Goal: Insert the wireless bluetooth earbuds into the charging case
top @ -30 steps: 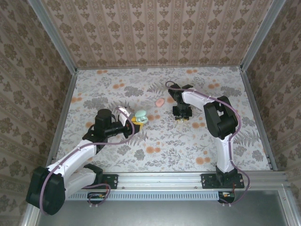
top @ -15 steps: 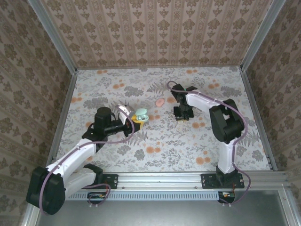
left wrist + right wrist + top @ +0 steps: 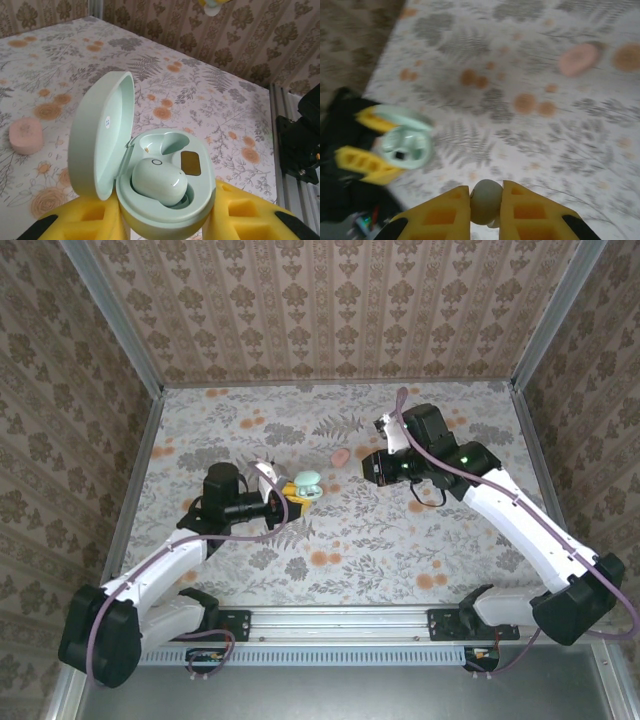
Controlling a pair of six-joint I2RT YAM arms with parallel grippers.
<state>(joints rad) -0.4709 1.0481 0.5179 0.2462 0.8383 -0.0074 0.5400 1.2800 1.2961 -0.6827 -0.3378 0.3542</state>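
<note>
Right wrist view: right tool [image 3: 486, 204] pinches a pale, rounded, seemingly smooth earbud [image 3: 485, 196]; left tool [image 3: 165, 222] clamps the glossy mint case [image 3: 100, 142].

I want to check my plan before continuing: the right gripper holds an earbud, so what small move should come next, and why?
Probably carry the held earbud in the right gripper toward the open charging case that the left gripper clamps, aiming at its empty slot; the other slot holds the seated earbud, and the grippers are apart.
</note>
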